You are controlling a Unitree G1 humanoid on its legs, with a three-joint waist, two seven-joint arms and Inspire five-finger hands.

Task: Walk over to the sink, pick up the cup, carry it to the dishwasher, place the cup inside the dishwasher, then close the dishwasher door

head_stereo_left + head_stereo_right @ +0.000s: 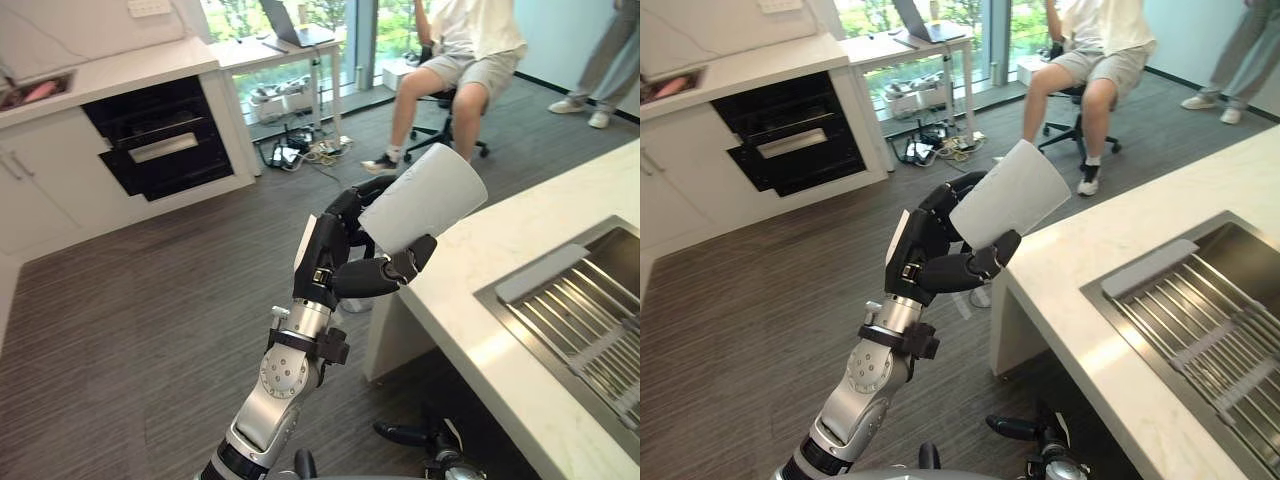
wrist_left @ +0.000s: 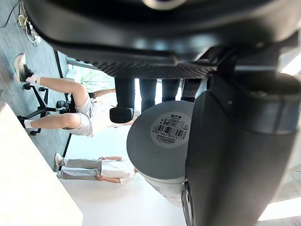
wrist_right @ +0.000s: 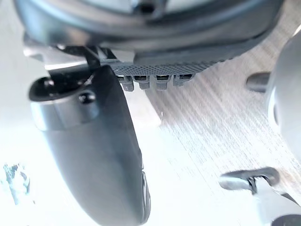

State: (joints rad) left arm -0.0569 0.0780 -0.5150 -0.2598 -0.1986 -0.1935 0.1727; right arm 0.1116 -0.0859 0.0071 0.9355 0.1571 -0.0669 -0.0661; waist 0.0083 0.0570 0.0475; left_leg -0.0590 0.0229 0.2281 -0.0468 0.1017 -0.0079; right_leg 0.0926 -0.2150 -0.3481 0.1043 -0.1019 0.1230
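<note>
A person is seen seated on a wheeled chair. A laptop is set open on a white desk, with cables heaped on the grey plank floor beneath (a second person's legs are caught at the far edge). Something pink, possibly a cloth, is lodged in the far worktop.

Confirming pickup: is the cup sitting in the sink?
No, the left robot hand grips the cup above the floor, clear of the sink.

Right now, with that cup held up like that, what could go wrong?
The cup is held tilted in the left hand, by the corner of the counter; if the grip slips, it could fall to the floor. The dishwasher is across the room, with cables and a seated person near it, so the walk could snag or bump.
</note>
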